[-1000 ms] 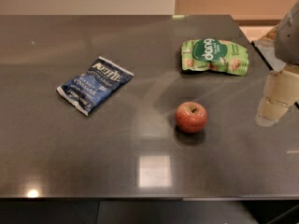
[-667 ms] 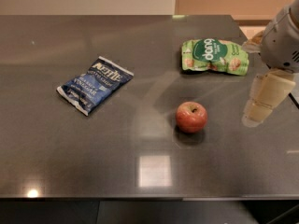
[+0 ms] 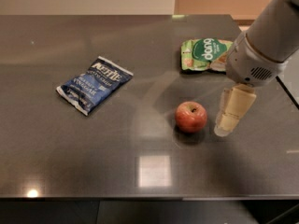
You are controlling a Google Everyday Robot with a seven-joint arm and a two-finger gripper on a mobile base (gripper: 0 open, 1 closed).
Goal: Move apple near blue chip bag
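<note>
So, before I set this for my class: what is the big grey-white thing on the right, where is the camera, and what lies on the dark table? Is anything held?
The grey-white thing is a robot arm reaching in from the right. Its pale tip is the gripper, the part that grasps. It hangs just right of the apple, apart from it, and holds nothing. There is one camera, looking down on the table from its near edge; where it is mounted does not show. On the table lie the red apple, a blue chip bag off to its left, and a green snack bag behind it.
</note>
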